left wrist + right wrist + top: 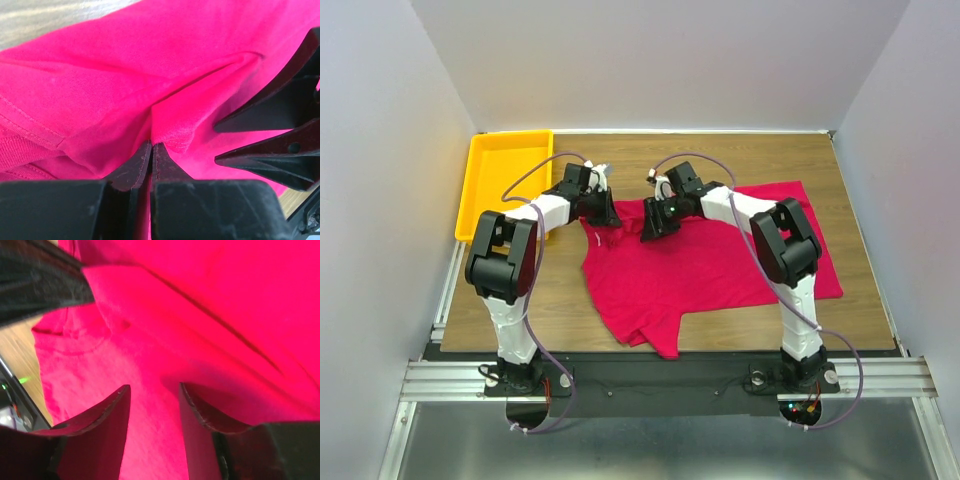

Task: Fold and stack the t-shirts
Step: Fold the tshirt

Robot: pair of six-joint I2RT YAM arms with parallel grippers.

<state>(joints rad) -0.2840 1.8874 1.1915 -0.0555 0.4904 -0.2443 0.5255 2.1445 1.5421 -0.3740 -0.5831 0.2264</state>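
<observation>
The crimson-red t-shirt (pixel 710 265) lies partly spread and rumpled on the wooden table, one part hanging toward the front edge. My left gripper (pixel 609 214) is at the shirt's far left edge; in the left wrist view it (pixel 151 145) is shut on a pinched fold of the red cloth (pixel 165 75). My right gripper (pixel 656 224) is close beside it at the far edge. In the right wrist view it (pixel 154 388) is open, with the shirt (pixel 210 305) right under and between its fingers. Each gripper shows in the other's wrist view.
A yellow plastic tray (pixel 480 190) stands at the back left of the table, just left of the left arm. White walls close in the table on three sides. Bare wood (pixel 760 150) shows behind the shirt.
</observation>
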